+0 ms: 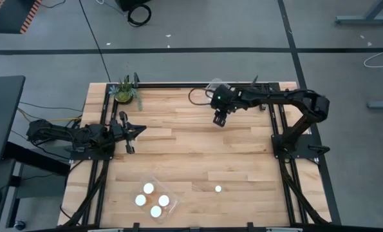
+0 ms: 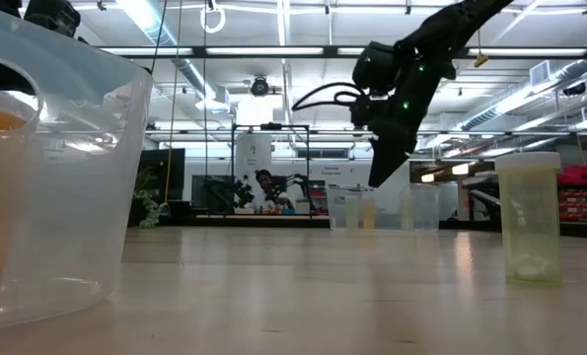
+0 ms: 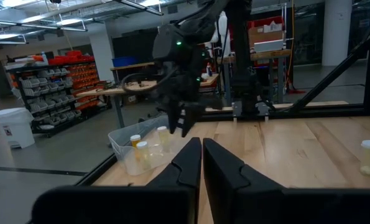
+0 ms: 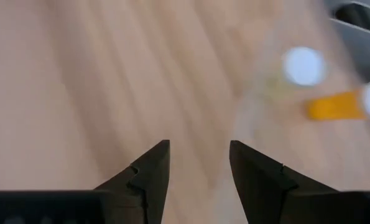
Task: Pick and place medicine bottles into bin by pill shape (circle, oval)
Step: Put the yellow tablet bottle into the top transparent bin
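A clear bin (image 1: pixel 154 200) near the table's front edge holds four white-capped medicine bottles (image 1: pixel 149 189). One bottle (image 1: pixel 218 189) stands alone on the table to the bin's right; it also shows in the low view (image 2: pixel 528 217). A second clear bin (image 3: pixel 138 149) at the far edge holds more bottles; in the right wrist view, white caps (image 4: pixel 304 65) and an amber body (image 4: pixel 334 106) show blurred. My right gripper (image 1: pixel 220 120) hangs open and empty above the table's far middle, near that bin. My left gripper (image 1: pixel 140 130) is shut and empty at the left side.
A small green potted plant (image 1: pixel 123 91) stands at the far left corner. Black rails (image 1: pixel 278 129) run along the table's sides. The bare wooden top (image 1: pixel 191 151) lies between the two arms and the near bin.
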`<move>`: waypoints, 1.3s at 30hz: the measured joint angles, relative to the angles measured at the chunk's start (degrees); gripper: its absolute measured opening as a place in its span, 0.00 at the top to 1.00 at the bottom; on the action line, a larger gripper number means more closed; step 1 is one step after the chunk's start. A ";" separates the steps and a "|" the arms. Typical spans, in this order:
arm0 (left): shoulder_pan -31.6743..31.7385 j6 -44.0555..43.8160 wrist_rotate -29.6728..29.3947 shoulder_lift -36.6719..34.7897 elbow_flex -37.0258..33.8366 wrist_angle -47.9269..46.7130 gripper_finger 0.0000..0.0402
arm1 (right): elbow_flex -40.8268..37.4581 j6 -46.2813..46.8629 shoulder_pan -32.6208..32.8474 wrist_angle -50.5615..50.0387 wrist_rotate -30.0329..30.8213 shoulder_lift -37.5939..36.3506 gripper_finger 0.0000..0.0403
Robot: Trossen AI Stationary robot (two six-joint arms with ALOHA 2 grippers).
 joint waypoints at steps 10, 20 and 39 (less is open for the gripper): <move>0.01 0.00 0.00 -0.01 0.00 0.00 0.91 | 0.00 7.10 12.27 0.03 -2.93 0.00 0.57; 0.01 0.00 -0.01 -0.01 0.00 0.01 0.94 | 0.00 15.43 25.22 0.11 -2.96 0.00 0.57; 0.01 0.00 -0.01 -0.01 0.00 0.01 0.94 | -0.04 20.21 46.01 5.39 -2.49 0.00 0.57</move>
